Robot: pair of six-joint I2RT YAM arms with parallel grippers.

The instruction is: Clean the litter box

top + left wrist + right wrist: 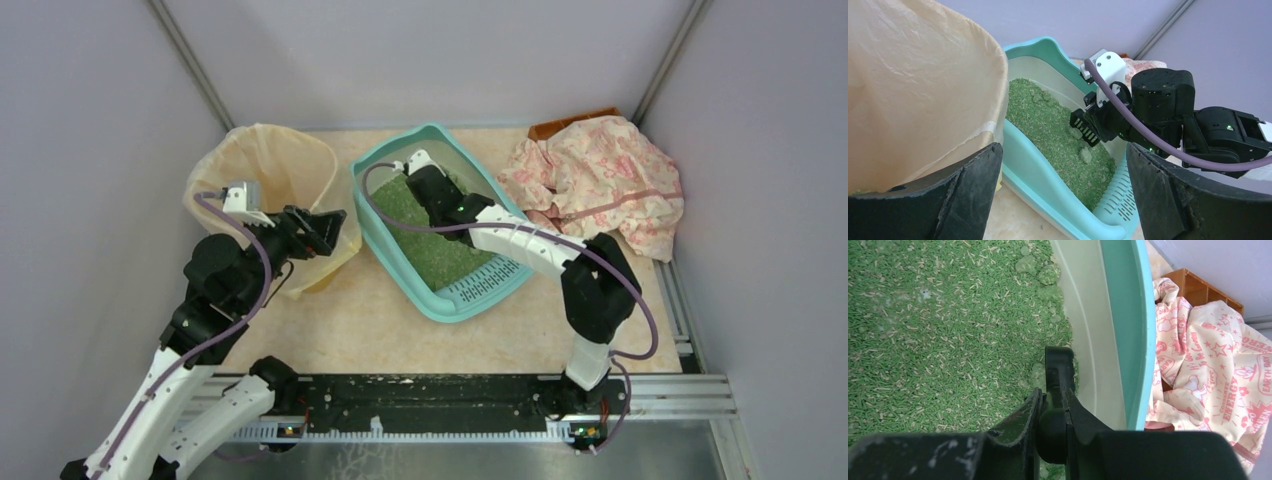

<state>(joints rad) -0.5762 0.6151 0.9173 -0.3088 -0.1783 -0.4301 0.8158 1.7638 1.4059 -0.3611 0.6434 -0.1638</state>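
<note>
Litter box [378, 232] sits mid-worktop [350, 320], slotted grate end [490, 280] toward the arms. The bag-lined bin [262, 150] is just beside it on the left, and a pink printed cloth [600, 180] is heaped to the right.

Right claw [1054, 402] is clamped narrow on the handle of what looks like a small black slotted scoop [1082, 127]. It reaches into the far half of the box, with the scoop head down at the green pellets [938, 340] close to the right-hand inner wall. Pale clumps [1040, 272] lie along that wall, and a couple more are right by the scoop head.

Left claw [325, 232] is spread wide and holds nothing. It hovers next to the bin rim, facing the box.

My read: this is the scooping step, digging for clumps, with nothing lifted out yet. I can't tell if the scoop has any load.

The next move calls for getting the scoop edge under the nearest clump and lifting it level so loose pellets sift through the slots. Then carry it left over the box wall and tip it into the bin.

Risks: the clump rolling off mid-carry, or the right arm crowding the left claw parked at the bin.
</note>
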